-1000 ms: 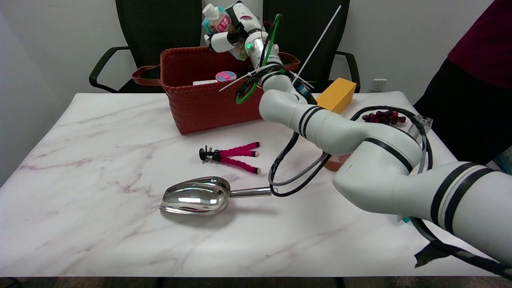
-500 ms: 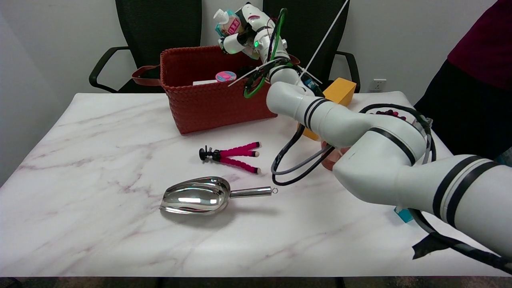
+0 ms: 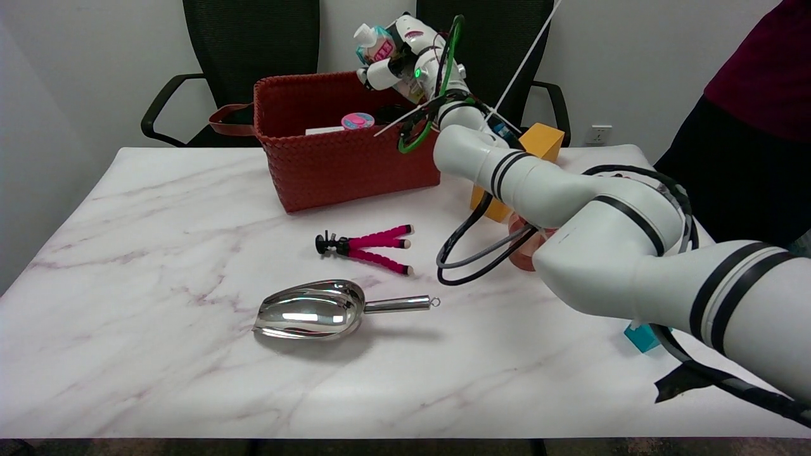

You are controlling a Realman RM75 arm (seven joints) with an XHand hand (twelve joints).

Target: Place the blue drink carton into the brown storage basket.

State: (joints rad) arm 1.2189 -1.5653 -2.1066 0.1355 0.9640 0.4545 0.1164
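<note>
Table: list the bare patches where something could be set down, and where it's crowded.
Bare marble lies left of the metal scoop and pink tripod, and along the near edge. Crowded: the far right, around the brown basket, yellow block and right arm.

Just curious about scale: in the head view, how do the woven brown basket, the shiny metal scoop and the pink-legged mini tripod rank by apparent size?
1. Woven brown basket, though farthest.
2. Shiny metal scoop, nearest the camera.
3. Pink-legged mini tripod.

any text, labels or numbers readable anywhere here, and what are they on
Nothing can be read.
blue drink carton, gripped by the right hand: a pink label with white characters, too blurred to read.
Round pink lid in the brown storage basket: a printed mark, too small to read.
</note>
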